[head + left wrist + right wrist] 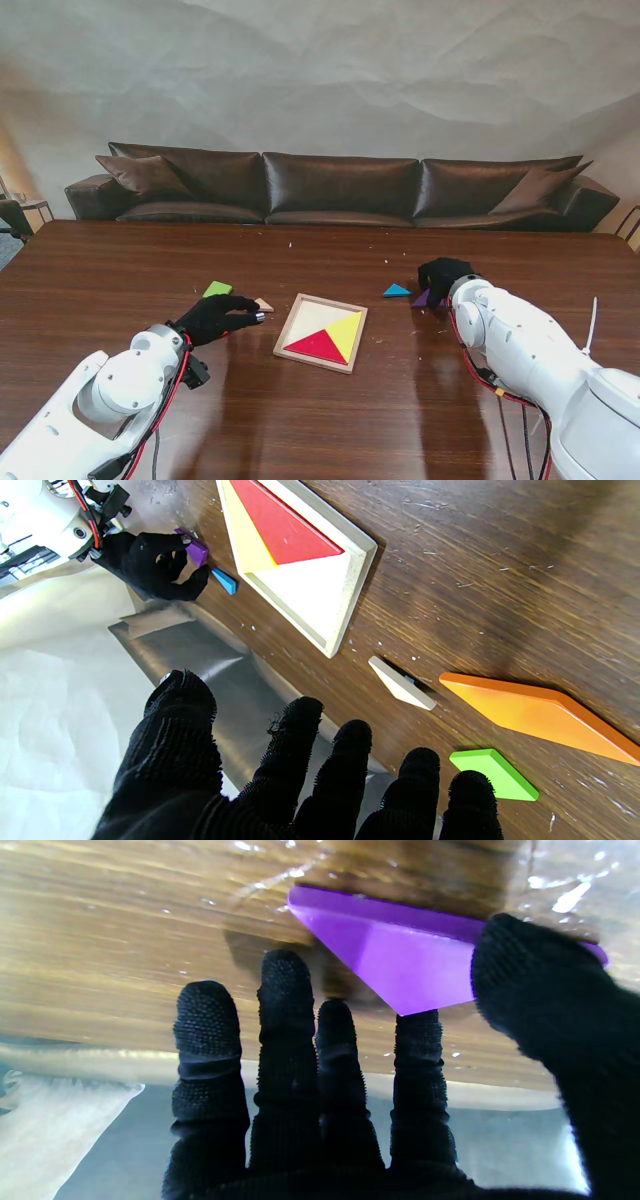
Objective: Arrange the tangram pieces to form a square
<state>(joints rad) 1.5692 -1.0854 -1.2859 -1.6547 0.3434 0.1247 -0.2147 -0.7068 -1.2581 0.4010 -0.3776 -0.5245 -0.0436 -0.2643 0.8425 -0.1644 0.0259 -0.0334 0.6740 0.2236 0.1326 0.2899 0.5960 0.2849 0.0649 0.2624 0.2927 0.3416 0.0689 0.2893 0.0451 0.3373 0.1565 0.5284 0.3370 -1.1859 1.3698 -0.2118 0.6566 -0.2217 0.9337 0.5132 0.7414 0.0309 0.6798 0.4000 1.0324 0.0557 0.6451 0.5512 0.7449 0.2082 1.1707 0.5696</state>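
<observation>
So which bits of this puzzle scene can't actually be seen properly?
- Orange piece: hidden under the left hand in the stand view.
- Purple triangle: mostly covered by the right hand in the stand view; one corner sits behind the thumb in the right wrist view.
- Whether the right hand grips it: cannot tell.
- Green piece: partly hidden by the left hand in the stand view.

No writing, label, brand, number or sign can be read anywhere in these views.
</observation>
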